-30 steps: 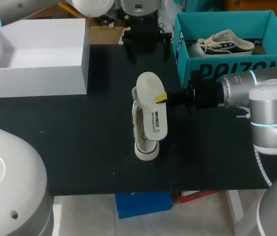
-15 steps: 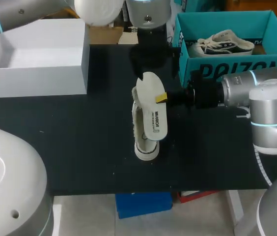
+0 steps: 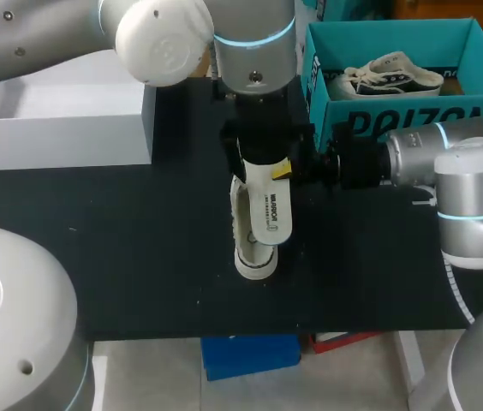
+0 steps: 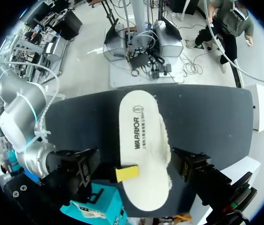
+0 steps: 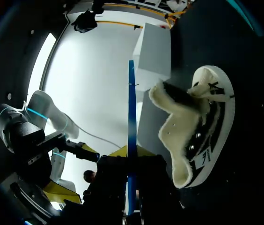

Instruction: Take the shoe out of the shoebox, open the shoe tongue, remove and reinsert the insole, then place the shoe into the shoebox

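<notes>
Standing upright on its sole near the middle of the table (image 3: 139,240), the shoe (image 3: 250,257) is out of any box, and in the right wrist view its fleecy lining is spread open. The pale insole (image 3: 272,210) is out of the shoe and held roughly flat just above it, so from the head camera it covers much of the shoe, leaving only one fleecy edge and one rounded end showing.

My right hand (image 3: 286,169) comes in level from the side and is clenched on the insole's edge. One yellow tip sits on the upper face. In the right wrist view the insole shows edge-on as a thin blue line between the two yellow tips.

My left arm (image 3: 250,43) reaches in from the far left corner past the middle, and its hand (image 3: 260,147) hangs directly over the far end of the insole. It blocks that end from the head camera. This hand is open. Its wrist camera looks straight down on the insole's printed face, with the shoe's fleece along one side.

The teal shoebox (image 3: 396,120) stands open at the far right of the table, close behind my right hand, with a second shoe (image 3: 396,75) inside. A white box (image 3: 62,141), also open, sits at the far left, well apart from the shoe.
</notes>
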Controlling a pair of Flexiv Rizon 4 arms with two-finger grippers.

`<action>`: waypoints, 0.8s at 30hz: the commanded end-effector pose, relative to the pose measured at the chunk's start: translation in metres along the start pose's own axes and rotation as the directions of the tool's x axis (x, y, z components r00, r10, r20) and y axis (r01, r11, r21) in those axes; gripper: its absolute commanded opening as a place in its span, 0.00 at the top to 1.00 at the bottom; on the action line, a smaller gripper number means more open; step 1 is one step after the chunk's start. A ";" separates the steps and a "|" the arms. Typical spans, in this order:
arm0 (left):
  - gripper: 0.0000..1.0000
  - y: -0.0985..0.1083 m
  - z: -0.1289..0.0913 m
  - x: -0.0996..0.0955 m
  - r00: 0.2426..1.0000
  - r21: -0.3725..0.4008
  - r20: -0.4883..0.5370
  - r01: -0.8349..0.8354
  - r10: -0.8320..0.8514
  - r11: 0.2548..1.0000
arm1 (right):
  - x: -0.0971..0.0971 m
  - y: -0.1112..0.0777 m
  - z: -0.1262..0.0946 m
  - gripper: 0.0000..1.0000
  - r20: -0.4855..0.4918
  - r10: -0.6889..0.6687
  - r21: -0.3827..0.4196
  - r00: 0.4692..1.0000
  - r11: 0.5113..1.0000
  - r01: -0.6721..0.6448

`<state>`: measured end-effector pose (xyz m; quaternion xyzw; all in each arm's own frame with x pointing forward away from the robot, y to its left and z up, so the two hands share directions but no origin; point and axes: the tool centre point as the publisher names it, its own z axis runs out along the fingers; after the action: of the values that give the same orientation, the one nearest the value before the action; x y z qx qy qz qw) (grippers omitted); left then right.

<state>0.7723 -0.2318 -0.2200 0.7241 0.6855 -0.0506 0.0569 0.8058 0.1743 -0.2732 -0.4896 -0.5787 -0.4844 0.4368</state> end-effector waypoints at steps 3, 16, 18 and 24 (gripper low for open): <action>0.00 -0.023 0.003 0.005 1.000 -0.024 0.010 0.004 -0.003 1.000 | 0.000 0.000 0.001 1.00 0.001 0.000 -0.002 1.000 1.000 0.000; 0.00 -0.039 -0.009 0.004 0.949 -0.054 0.316 -0.005 0.022 0.999 | 0.000 0.000 0.001 1.00 0.001 0.000 -0.002 1.000 1.000 0.000; 0.00 -0.040 -0.015 0.003 0.913 -0.077 0.407 -0.003 0.034 0.997 | 0.000 0.000 0.001 1.00 0.001 0.000 -0.002 1.000 1.000 0.000; 0.00 -0.043 -0.030 0.005 0.709 -0.132 0.701 0.022 0.077 0.991 | 0.000 0.000 0.001 1.00 0.001 0.000 -0.002 1.000 1.000 0.000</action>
<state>0.7382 -0.2452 -0.1883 0.7120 0.6664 -0.1327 0.1769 0.8057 0.1743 -0.2732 -0.4896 -0.5787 -0.4844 0.4368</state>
